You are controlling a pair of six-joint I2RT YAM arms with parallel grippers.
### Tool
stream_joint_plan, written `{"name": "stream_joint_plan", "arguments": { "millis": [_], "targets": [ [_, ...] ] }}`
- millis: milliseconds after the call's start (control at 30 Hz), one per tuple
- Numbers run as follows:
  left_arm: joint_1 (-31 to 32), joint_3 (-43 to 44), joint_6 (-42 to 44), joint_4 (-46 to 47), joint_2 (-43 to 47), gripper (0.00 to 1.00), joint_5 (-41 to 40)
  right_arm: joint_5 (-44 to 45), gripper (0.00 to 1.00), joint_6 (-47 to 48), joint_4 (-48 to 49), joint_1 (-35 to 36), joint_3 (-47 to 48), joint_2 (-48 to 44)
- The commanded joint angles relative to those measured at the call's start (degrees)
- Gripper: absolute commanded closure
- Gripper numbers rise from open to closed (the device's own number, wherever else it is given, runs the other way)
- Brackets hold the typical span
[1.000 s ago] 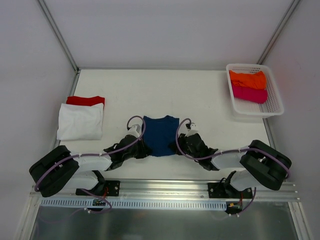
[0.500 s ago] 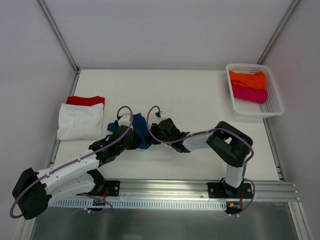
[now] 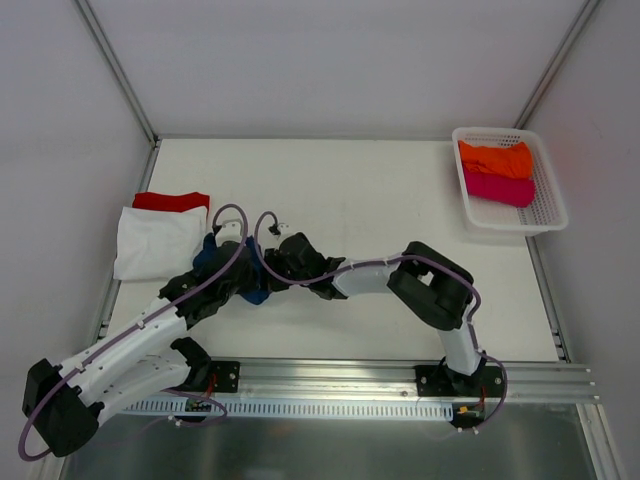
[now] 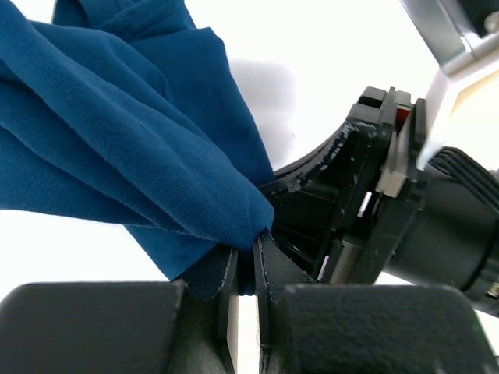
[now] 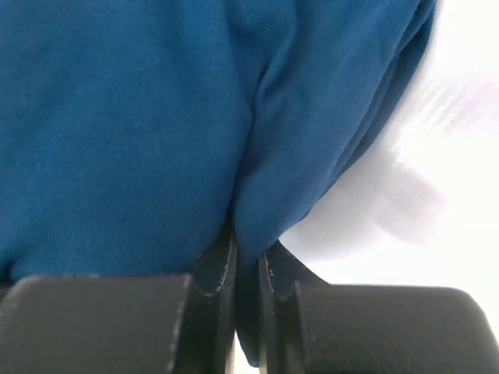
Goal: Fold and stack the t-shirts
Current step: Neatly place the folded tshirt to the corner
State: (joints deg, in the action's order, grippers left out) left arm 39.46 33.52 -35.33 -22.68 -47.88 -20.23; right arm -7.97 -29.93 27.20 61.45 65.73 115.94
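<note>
The left jaws are clenched on a gathered edge of the navy t-shirt [image 4: 117, 140]. In the left wrist view the cloth is pinched right at the tips and fans away from them in long folds that run up and to the left. The black body of the right arm's wrist [image 4: 366, 210] sits just beyond and to the right of these jaws, close to touching them.

The right jaws are also clamped on the navy t-shirt [image 5: 117, 117]. A doubled fold sits between the tips, and one crease runs straight away from them, with the cloth spreading wide to the left.

From above, the navy t-shirt [image 3: 255, 295] is bunched between the two sets of jaws and mostly hidden under both wrists. The parts that show lie on a slant from far left to near right. Its neck and hem cannot be told apart.

A folded white t-shirt [image 3: 158, 243] lies on the tabletop [image 3: 380, 190] just left of the left jaws, with a red t-shirt [image 3: 170, 201] touching its far edge. Well to the right of the right jaws, the orange t-shirt [image 3: 495, 158] and the magenta t-shirt [image 3: 498, 188] lie in the white basket [image 3: 548, 215].
</note>
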Motion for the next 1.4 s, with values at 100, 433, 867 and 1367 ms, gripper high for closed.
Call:
{"name": "stream_joint_plan", "arguments": {
  "millis": [100,433,867,1367],
  "targets": [
    [-1.4,1.1,1.1,-1.6,3.0,1.0,1.5,-0.7,1.0,2.2,-1.1,1.7,-0.5,-4.2],
    [-1.4,-3.8,-2.4,-1.5,4.4,1.0,7.9,18.6,1.0,6.3,-10.1,1.8,-19.7,-27.3],
    [-1.4,-8.5,-3.2,-1.0,6.3,1.0,16.1,26.7,0.99,4.4,-18.4,3.1,-28.7,-36.3],
    [-1.3,-12.3,-2.0,5.6,-0.6,0.23,13.6,37.3,0.99,1.2,-28.5,6.0,-33.3,-46.5]
  ]
}}
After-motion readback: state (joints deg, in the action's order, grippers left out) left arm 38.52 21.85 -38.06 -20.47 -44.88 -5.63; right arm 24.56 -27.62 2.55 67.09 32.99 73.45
